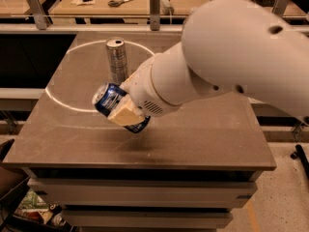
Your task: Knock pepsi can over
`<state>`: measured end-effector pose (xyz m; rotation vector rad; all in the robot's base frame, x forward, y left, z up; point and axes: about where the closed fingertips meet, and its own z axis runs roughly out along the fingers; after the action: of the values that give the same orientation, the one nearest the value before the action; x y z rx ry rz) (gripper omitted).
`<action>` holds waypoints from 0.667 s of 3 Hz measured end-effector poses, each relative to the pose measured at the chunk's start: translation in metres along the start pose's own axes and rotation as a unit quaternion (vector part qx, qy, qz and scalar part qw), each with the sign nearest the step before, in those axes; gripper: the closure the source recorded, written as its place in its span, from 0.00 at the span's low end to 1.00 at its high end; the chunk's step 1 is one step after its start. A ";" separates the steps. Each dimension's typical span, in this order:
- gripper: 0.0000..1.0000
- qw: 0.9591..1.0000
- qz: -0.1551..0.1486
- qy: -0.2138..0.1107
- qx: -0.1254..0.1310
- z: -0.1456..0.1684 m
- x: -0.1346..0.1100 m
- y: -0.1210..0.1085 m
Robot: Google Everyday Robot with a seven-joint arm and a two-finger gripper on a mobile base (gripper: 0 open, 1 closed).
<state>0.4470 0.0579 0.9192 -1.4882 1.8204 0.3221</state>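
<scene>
We see the tool (pixel 120 106) closed on the pepsi can (pixel 109 97). One cream finger (pixel 126 115) is pressed on its near side, and the other is hidden behind it. The can is steeply tilted, with its silver top pointing up and left and its lower end low over the worktop (pixel 203 139), near the front arc of the white ring (pixel 57 96). We judge the main risk to be that the can is held rather than lying down. If the tool lets go from this lean, the can may drop onto its side as wanted, but it could then roll toward the left or front edge and off the worktop. A further sweep left or back could carry the bulky arm (pixel 231 57) into the tall silver can (pixel 116 58), which stands upright just behind, and topple the wrong thing. A hard squeeze could also dent the thin wall. As for contents, neither can shows what it holds: the silver can's top looks open, and we cannot tell whether the pepsi can is full, empty or opened, so a spill cannot be ruled out.
</scene>
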 end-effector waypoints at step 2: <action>1.00 0.993 -0.017 0.117 0.004 0.012 0.019 -0.020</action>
<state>0.4695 0.0449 0.9031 -1.6044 1.9726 0.1290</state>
